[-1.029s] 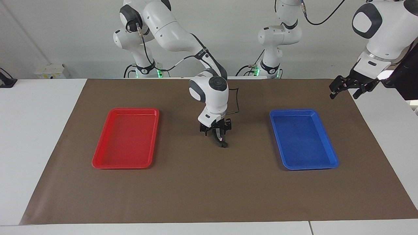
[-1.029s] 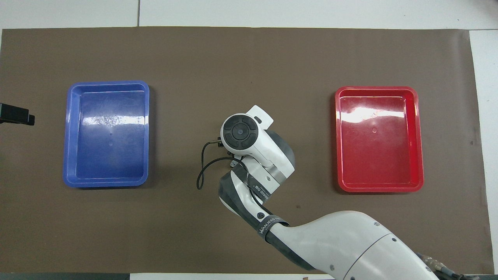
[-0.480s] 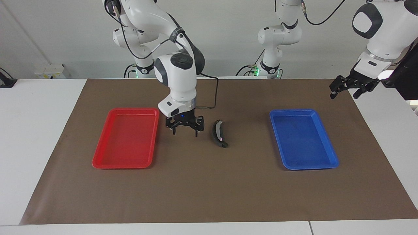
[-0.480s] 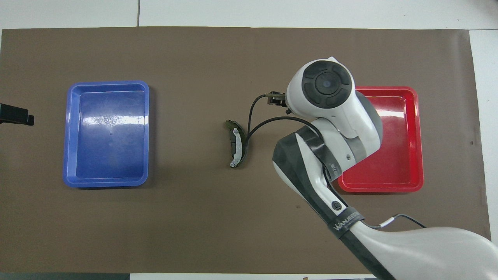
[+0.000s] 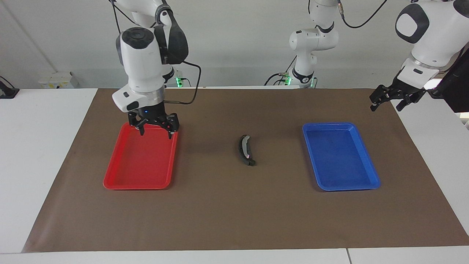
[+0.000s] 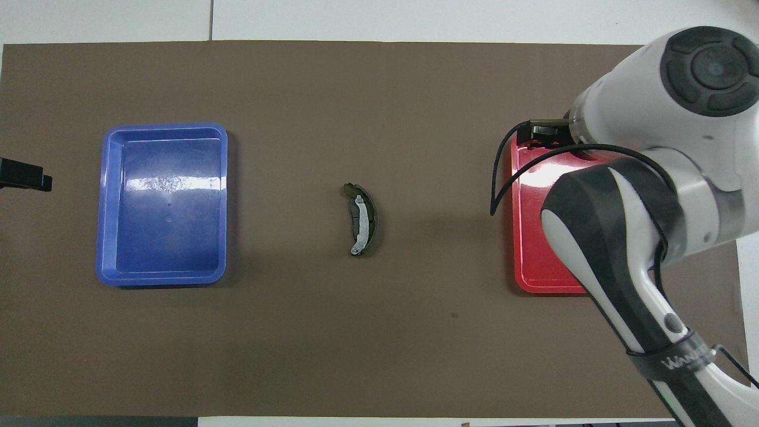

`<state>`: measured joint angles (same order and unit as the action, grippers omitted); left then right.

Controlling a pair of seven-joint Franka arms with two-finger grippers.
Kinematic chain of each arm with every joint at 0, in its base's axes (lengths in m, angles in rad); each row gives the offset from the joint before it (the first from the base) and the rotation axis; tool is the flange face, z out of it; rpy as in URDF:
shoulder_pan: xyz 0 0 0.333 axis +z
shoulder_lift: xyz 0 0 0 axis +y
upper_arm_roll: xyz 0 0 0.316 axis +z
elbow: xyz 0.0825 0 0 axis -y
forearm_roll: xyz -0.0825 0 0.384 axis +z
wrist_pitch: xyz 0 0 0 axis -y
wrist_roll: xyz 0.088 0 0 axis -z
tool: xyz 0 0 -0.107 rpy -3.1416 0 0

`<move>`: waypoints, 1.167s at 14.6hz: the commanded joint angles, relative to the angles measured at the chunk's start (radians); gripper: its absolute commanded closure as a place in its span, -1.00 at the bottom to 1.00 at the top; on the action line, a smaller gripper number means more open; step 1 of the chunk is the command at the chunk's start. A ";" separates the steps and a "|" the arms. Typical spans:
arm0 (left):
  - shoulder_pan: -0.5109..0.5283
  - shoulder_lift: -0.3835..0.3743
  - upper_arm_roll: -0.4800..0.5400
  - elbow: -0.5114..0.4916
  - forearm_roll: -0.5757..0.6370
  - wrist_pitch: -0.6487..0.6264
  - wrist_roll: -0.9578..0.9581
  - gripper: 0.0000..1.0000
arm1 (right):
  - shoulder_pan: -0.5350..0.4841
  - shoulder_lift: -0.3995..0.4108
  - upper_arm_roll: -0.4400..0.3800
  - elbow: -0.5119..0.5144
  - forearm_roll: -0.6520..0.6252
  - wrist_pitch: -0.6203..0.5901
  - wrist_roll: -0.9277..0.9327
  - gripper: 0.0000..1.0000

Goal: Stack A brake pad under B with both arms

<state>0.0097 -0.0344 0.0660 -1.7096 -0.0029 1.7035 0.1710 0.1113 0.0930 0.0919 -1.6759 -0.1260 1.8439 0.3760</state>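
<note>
Since a second ago the right gripper [image 5: 155,125] has left B [image 5: 246,150], jaws released, over the red tray [image 5: 121,181]; the brake piece lies mid-mat. Left gripper [image 5: 389,102] waits, jaws open.

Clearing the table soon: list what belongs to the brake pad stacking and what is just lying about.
Job: black crescent-shaped brake piece with light-grey face, mid-mat; right hand; left hand, waiting.
Lying about: red plastic tray under the right hand; blue plastic tray.
</note>
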 commanded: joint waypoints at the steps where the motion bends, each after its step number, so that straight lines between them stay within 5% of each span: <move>1: 0.006 -0.019 -0.005 -0.025 0.015 0.015 -0.013 -0.99 | -0.082 -0.091 0.003 -0.025 0.069 -0.090 -0.092 -1.00; 8: 0.006 -0.018 -0.005 -0.025 0.014 0.013 -0.013 -1.00 | -0.081 -0.193 -0.133 0.019 0.109 -0.337 -0.255 -1.00; 17: 0.006 -0.018 -0.005 -0.025 0.015 0.013 -0.013 -1.00 | -0.111 -0.207 -0.164 0.017 0.129 -0.367 -0.322 -1.00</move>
<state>0.0097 -0.0344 0.0660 -1.7097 -0.0029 1.7035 0.1709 0.0303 -0.1056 -0.0825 -1.6616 -0.0324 1.4916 0.0984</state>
